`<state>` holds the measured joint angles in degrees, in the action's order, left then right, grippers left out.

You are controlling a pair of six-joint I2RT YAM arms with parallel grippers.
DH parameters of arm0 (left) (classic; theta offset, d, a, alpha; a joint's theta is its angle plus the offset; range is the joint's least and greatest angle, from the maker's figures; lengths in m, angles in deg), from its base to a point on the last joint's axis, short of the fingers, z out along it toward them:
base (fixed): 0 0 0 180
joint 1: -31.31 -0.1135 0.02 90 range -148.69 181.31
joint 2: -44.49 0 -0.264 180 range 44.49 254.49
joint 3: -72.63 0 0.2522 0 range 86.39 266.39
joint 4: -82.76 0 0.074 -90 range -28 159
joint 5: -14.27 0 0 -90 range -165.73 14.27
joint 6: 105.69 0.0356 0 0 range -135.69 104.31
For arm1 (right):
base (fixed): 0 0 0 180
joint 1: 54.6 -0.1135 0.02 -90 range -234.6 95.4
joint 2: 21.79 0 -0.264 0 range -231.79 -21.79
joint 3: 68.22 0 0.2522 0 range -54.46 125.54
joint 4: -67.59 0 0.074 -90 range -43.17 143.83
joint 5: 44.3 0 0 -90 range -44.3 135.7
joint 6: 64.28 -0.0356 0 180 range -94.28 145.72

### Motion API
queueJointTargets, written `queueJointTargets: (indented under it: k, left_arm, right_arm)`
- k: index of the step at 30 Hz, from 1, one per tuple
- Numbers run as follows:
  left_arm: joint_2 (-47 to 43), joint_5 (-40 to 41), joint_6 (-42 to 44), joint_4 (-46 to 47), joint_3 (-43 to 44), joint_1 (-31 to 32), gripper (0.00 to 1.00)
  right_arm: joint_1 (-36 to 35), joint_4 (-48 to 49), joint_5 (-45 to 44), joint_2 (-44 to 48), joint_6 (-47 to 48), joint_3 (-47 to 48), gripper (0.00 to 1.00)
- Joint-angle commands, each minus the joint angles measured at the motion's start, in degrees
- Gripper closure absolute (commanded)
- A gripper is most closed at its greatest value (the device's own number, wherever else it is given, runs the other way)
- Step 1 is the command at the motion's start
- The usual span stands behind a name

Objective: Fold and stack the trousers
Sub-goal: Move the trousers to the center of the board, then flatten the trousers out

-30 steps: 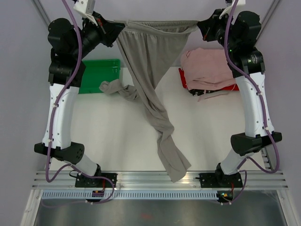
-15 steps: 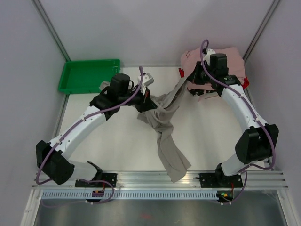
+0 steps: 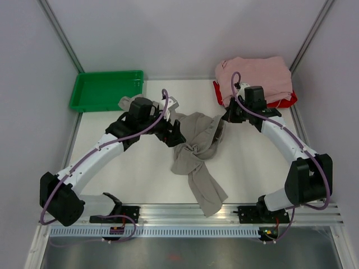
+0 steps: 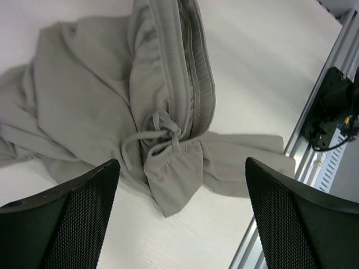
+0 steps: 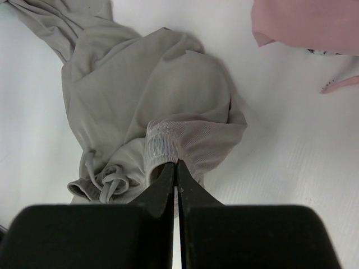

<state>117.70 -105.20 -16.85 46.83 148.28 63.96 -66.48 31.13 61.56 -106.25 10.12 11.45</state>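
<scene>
Fingers of the left end effector (image 4: pixel 180 168) stand wide apart over the waistband (image 4: pixel 188 73), holding nothing, while the right end effector (image 5: pixel 175 165) is pinched tight on the waistband's far end. Beneath and between them the trousers (image 3: pixel 193 154) lie crumpled on the table (image 3: pixel 134 174), no fold made, nothing stacked. A second ago both held the garment stretched high; now it is down and the left has let go.

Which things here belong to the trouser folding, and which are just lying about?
Job:
- trousers, crumpled mid-table
- right fingers, shut on the waistband
- left fingers, open over the trousers

Lying about:
- pink garments
- red tray under them
- green tray
</scene>
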Motion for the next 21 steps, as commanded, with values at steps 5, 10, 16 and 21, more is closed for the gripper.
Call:
queueJointTargets:
  k: [5,10,16,21]
  left_arm:
    - [9.99,2.14,4.60,2.40,10.96,0.23,0.03]
    - [18.71,0.73,2.84,6.87,12.82,2.33,0.08]
    - [26.36,8.01,3.28,8.64,16.15,8.30,0.10]
    - [33.21,23.81,-0.84,5.66,22.21,13.75,0.16]
  right_arm:
    - [-1.48,4.15,1.45,-2.89,0.57,0.45,1.00]
    - [-1.83,4.42,1.99,-4.48,0.22,0.89,1.00]
    - [-1.83,-1.37,-4.43,-5.97,-2.42,4.13,1.00]
    - [-1.92,-4.72,-7.41,-6.50,-3.74,7.47,1.00]
